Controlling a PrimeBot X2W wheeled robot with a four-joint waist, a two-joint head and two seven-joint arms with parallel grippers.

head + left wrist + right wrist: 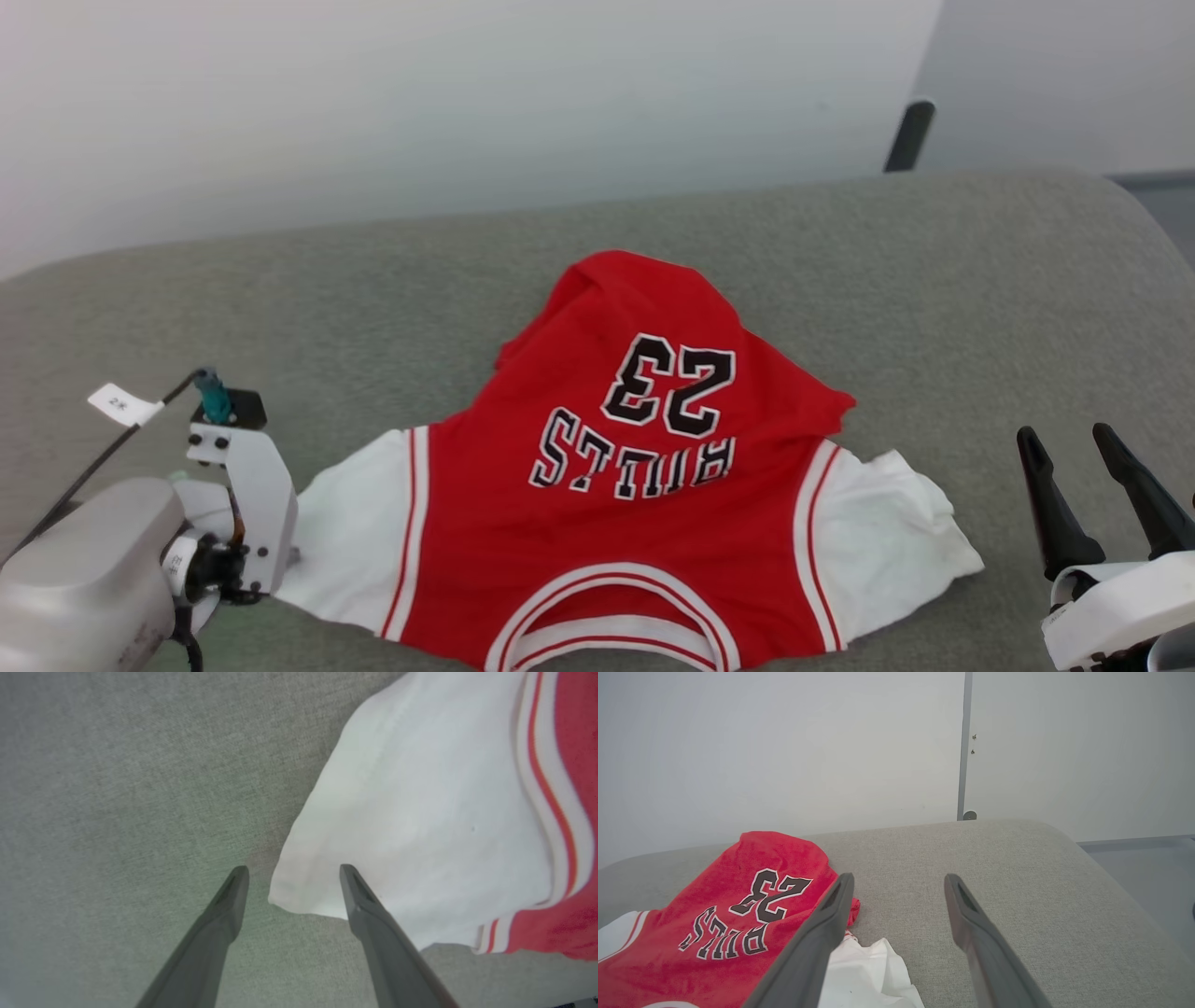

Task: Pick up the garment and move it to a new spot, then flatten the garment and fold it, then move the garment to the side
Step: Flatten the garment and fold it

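The garment point(485, 560), a red jersey with white sleeves, striped trim and a black 23, lies spread front-up on the grey cushion point(934, 280), collar toward me. Its lower hem is bunched into a peak at the far side. In the left wrist view my left gripper point(293, 870) stands open, pointing down over the tip of a white sleeve point(420, 812), with nothing pinched between its fingers. My right gripper point(1066, 434) is open at the lower right, just right of the crumpled other sleeve point(896, 532). The right wrist view has the jersey point(705, 896) left of that gripper point(900, 877).
The cushion ends at a rounded right edge point(1111, 877), with grey floor point(1157, 868) beyond. A pale wall point(467, 112) runs behind it, and a dark post point(908, 135) stands at the back right. My left wrist housing point(93, 569) and its cable point(121, 439) sit at the lower left.
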